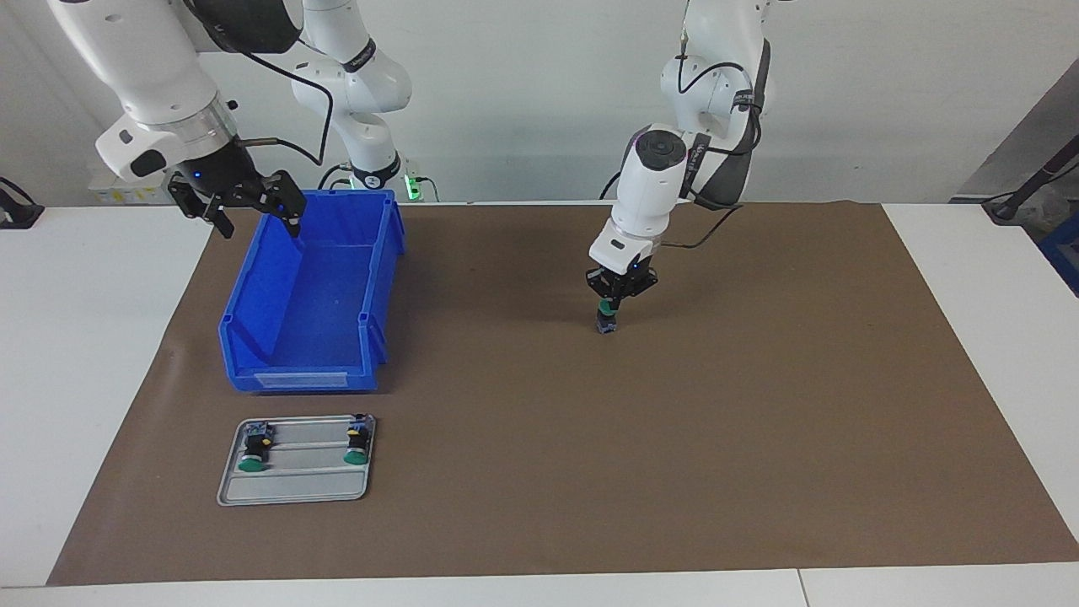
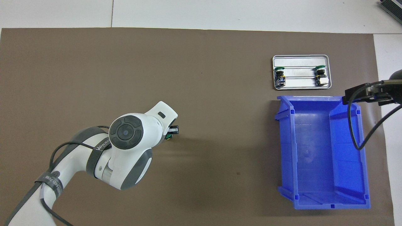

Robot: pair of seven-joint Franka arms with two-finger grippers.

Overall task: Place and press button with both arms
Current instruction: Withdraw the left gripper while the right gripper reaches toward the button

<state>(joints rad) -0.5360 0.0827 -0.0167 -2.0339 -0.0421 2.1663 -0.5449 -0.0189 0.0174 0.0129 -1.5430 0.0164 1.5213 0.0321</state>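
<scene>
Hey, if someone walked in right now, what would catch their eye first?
Probably the big blue bin at the right arm's end of the brown mat, with the open right gripper over its rim. Next, the left gripper, shut on a green-capped button at mid-mat. Two more buttons lie in a small metal tray beside the bin.
</scene>
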